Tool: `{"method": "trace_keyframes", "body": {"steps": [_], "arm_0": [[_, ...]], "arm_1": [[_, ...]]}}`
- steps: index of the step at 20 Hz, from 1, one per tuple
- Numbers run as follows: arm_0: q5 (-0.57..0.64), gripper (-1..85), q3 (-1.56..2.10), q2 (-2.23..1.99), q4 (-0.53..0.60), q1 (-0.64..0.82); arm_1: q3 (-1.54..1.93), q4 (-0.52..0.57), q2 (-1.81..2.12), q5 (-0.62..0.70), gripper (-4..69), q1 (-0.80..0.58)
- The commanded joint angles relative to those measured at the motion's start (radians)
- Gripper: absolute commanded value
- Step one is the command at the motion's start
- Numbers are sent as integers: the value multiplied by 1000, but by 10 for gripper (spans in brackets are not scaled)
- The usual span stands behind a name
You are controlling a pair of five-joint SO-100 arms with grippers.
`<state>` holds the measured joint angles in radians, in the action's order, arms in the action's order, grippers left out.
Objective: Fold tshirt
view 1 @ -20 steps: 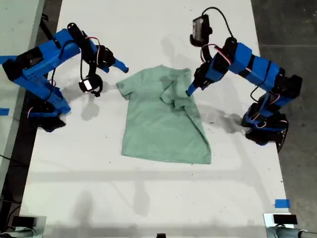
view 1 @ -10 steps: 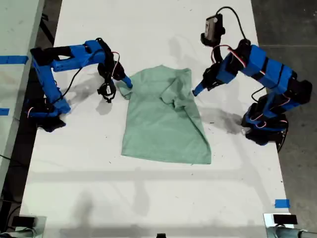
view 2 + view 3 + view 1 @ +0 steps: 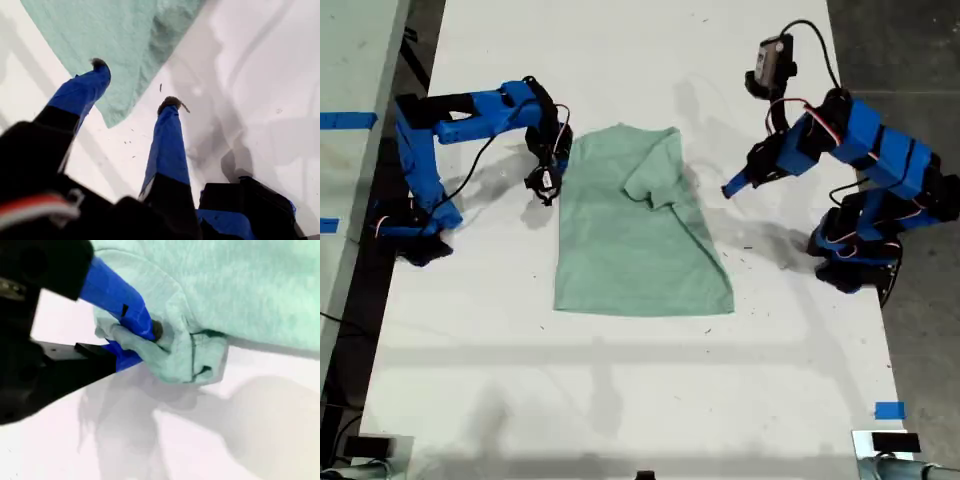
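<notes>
Exterior view: the tshirt (image 3: 640,235) lies flat near the middle of the white worktop (image 3: 620,400), with one sleeve folded in over the chest. The sleeve on the exterior view's left is hidden under the arm there, so the grip itself cannot be read here. My second claw (image 3: 560,162) is pressed to that edge of the cloth, its arm reaching in from a base at the exterior view's left and bent sharply down at the wrist. My first claw (image 3: 730,189) hangs above bare worktop beside the shirt's edge on the exterior view's right, not touching it; its arm is folded back toward its base at that side. Blue tape (image 3: 889,410) marks the worktop near the exterior view's lower right corner.

First wrist view: my first claw (image 3: 134,84) is spread wide with nothing between its fingers. One fingertip (image 3: 98,64) overlaps the shirt's corner (image 3: 120,45); the other sits over bare worktop. Whether either touches is unclear.

Second wrist view: my second claw (image 3: 145,337) is clamped on a bunched hem of the tshirt (image 3: 190,350), the lower finger mostly buried in cloth.
</notes>
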<state>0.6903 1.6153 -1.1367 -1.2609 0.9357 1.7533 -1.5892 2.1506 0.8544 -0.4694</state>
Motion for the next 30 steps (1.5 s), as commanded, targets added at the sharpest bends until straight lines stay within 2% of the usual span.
{"method": "trace_keyframes", "body": {"steps": [1, 3, 6, 9, 12, 16, 21, 22, 24, 27, 30], "arm_0": [[17, 1, 8, -170, -61, 52], [20, 1, 15, -293, -117, 83], [23, 1, 21, -439, -141, 100], [-15, 1, -66, -465, -129, -9], [-69, 1, -290, -299, -149, -138], [-100, 1, -649, -31, -201, -239], [-137, 1, -729, 133, -95, -264], [-137, 18, -732, 166, -83, -262], [-107, 249, -732, 202, -34, -272], [-104, 289, -735, 178, 54, -293], [-104, 284, -733, 35, -2, -316]], "arm_1": [[6, 31, 60, -8, 239, -14], [23, 34, 71, -12, 238, -17], [40, 43, 75, -17, 238, -17], [51, 46, 80, -21, 237, -14], [54, 49, 80, -28, 236, -12], [57, 51, 80, -41, 236, -2], [66, 57, 80, -54, 236, 8], [71, 60, 80, -55, 236, 9], [80, 74, 80, -58, 237, 11], [101, 95, 78, -74, 237, 18], [132, 114, 81, -91, 235, 44]]}}
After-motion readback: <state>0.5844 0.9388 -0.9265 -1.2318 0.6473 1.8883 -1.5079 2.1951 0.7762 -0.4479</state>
